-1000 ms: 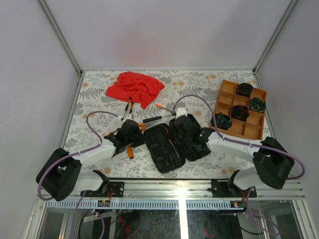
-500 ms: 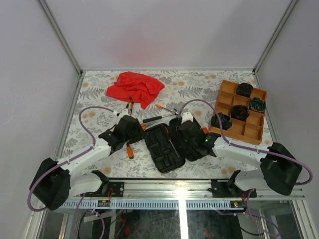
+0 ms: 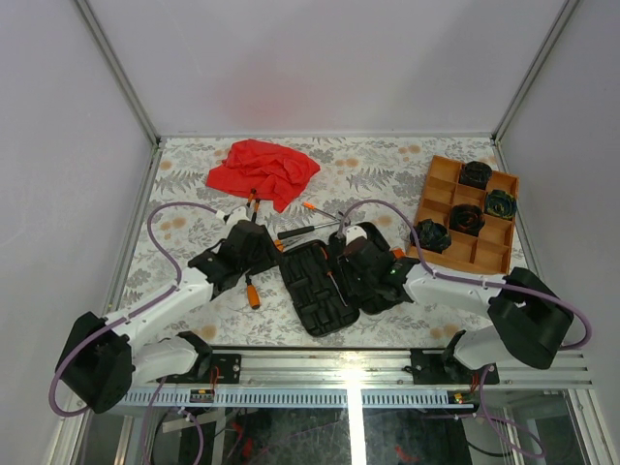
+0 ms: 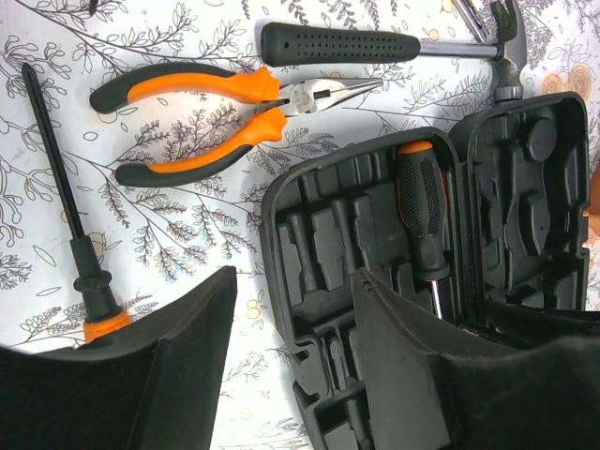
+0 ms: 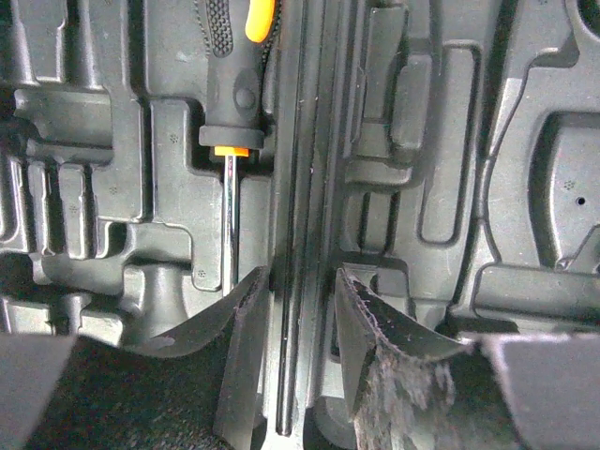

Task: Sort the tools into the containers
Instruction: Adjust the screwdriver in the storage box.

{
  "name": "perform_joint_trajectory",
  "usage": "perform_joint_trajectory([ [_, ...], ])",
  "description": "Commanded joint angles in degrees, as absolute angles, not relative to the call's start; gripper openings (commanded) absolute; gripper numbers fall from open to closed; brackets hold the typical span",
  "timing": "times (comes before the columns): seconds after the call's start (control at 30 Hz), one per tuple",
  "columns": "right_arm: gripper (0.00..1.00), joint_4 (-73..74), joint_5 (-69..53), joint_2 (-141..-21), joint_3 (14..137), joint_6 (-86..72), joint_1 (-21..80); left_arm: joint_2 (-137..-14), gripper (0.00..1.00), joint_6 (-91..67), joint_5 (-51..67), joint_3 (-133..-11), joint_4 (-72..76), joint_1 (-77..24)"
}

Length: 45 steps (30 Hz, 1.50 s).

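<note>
The black tool case [image 3: 315, 291] lies open mid-table with one screwdriver [image 5: 234, 66] in a slot. My right gripper [image 5: 300, 281] hangs low over it, open, with a finger on each side of the hinge ridge [image 5: 295, 141]. My left gripper [image 4: 295, 281] is open and holds nothing, hovering at the case's left edge [image 4: 281, 244]. Beyond it on the table lie orange-handled pliers [image 4: 202, 117], a hammer [image 4: 356, 42] and a long-shafted screwdriver [image 4: 58, 183]. The orange tray [image 3: 481, 254] at the right holds several dark coils [image 3: 466, 219].
A red cloth [image 3: 262, 170] lies at the back left, with an orange-and-black tool [image 3: 252, 204] at its near edge. Another screwdriver [image 3: 320, 209] lies behind the hammer. White walls enclose the table on three sides.
My left gripper has opened and the left arm has reached farther from its base, toward the pliers. The right gripper has moved lower over the case.
</note>
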<state>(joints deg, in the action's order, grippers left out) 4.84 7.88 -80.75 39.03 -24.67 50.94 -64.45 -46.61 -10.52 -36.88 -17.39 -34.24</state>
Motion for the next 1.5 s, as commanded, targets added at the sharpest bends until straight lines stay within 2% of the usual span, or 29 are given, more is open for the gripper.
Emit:
perform_joint_trajectory([
  [0.0, 0.41, 5.4, 4.8, -82.6, 40.7, -23.0, 50.9, -65.1, 0.52, -45.8, -11.0, -38.7, -17.2, -34.5],
  [0.1, 0.40, 5.7, 4.6, -83.5, 40.8, -22.7, 50.9, -65.2, 0.52, -46.0, -11.0, -38.8, -17.1, -34.9],
  [0.27, 0.32, 7.4, 4.0, -84.7, 41.2, -21.0, 51.0, -66.4, 0.52, -46.1, -10.8, -39.8, -17.0, -36.0],
  [0.4, 0.30, 9.1, 3.9, -83.8, 40.8, -19.8, 51.4, -68.7, 0.52, -46.3, -10.9, -41.4, -16.8, -37.9],
  [0.73, 0.34, 9.3, 4.3, -79.7, 39.1, -21.9, 51.6, -78.7, 0.47, -49.3, -11.0, -47.0, -14.6, -43.3],
  [1.0, 0.34, 7.6, 6.3, -77.8, 39.3, -24.8, 51.6, -87.3, 0.36, -53.5, -11.5, -51.1, -12.1, -45.7],
  [1.47, 0.34, 6.3, 8.3, -75.3, 37.2, -28.1, 51.5, -92.8, 0.35, -54.3, -9.5, -52.8, -8.2, -45.9],
])
